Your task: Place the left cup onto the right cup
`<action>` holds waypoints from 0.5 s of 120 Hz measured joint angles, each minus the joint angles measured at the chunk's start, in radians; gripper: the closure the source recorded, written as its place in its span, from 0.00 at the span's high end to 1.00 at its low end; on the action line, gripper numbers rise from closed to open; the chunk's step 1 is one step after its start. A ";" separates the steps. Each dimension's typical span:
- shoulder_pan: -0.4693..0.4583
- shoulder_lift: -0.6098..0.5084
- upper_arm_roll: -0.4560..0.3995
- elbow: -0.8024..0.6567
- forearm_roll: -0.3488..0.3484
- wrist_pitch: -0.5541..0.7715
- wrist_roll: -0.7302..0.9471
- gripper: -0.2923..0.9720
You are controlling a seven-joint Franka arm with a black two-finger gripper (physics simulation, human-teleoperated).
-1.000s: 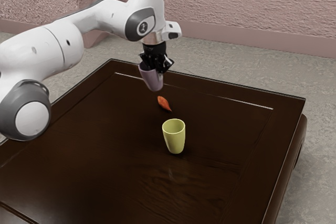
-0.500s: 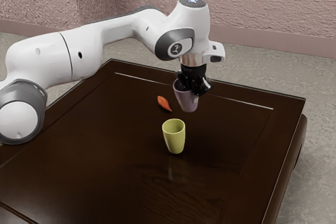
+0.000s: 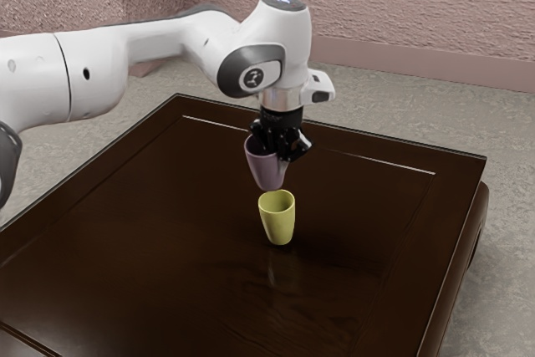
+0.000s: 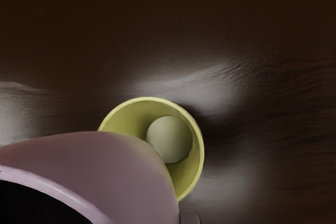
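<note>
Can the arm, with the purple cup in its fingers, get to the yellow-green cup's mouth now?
Probably yes: the pale purple plastic cup hangs tilted just above the upright yellow-green plastic cup, its mouth open and nothing between them.

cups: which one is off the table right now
The purple cup. The hand holds it tilted in the air, just above the yellow-green cup, which stands upright on the table.

White rounded arm [image 3: 125,52], grey joint caps, black end effector [image 3: 278,155]
</note>
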 joint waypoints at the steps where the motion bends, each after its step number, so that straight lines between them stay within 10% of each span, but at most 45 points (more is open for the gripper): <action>1: 0.000 0.000 0.000 -0.003 -0.002 0.001 -0.002 0.15; 60: 0.014 0.109 0.001 0.022 0.017 0.075 -0.069 0.15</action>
